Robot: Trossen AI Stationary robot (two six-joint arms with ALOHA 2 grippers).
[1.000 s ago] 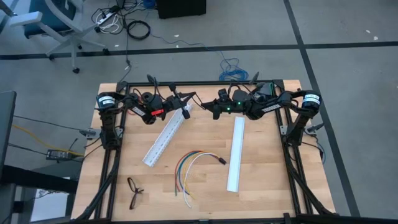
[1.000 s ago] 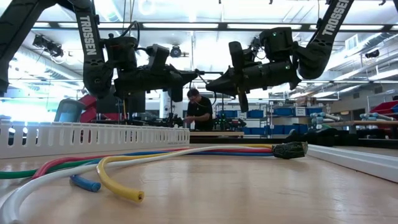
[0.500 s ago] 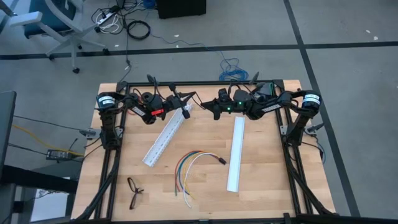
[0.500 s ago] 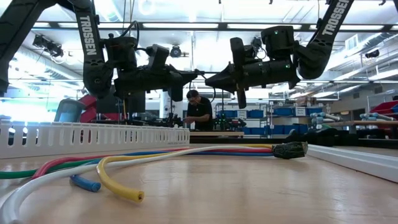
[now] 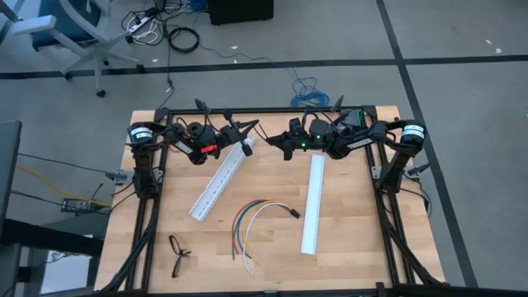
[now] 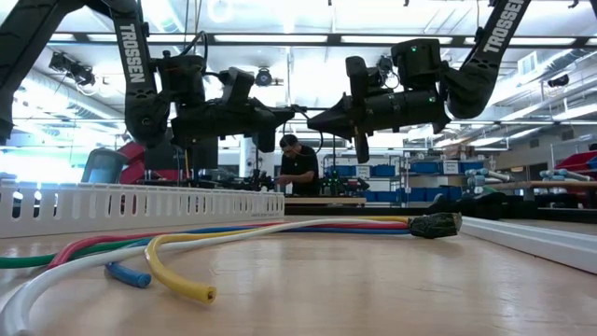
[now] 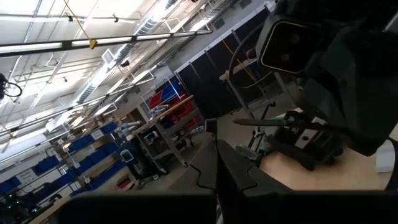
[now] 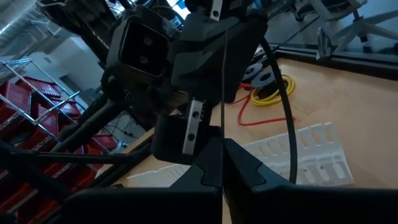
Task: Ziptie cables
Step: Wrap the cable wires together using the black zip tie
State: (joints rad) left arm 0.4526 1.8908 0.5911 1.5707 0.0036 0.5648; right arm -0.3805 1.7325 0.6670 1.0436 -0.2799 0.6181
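Both arms hover over the table's far part with their fingertips facing each other. My left gripper (image 5: 249,142) (image 6: 280,112) is shut, and so is my right gripper (image 5: 280,144) (image 8: 222,146). The ziptie (image 8: 223,81), a very thin black strip, runs from my right gripper's fingertips straight toward the left gripper. The cables (image 5: 252,223) (image 6: 187,245), a curved bundle of blue, yellow, white and orange wires with a black connector (image 6: 434,225), lie flat on the table in the middle, below and nearer than both grippers. My right gripper pinches the ziptie between its two fingertips (image 8: 211,163), holding one end (image 8: 222,138). The strip runs on along the fingers, roughly level, toward the table's left, lifted clear of the table. My left gripper: the strip's far end (image 7: 239,122) lies close by its fingertips, and I cannot tell whether they touch it.
Two long white rails lie on the wood, a slotted one slanting at the left (image 5: 219,181) and a smooth one straight at the right (image 5: 312,202). A red and yellow wire with black spools (image 8: 267,87) lies beyond the left rail. A person (image 6: 298,166) stands far behind the table.
My right gripper has tipped its fingertips up a little, bringing them nearer the height of the left gripper's tips. Both grippers have stayed shut and in place, and the cables have not moved.
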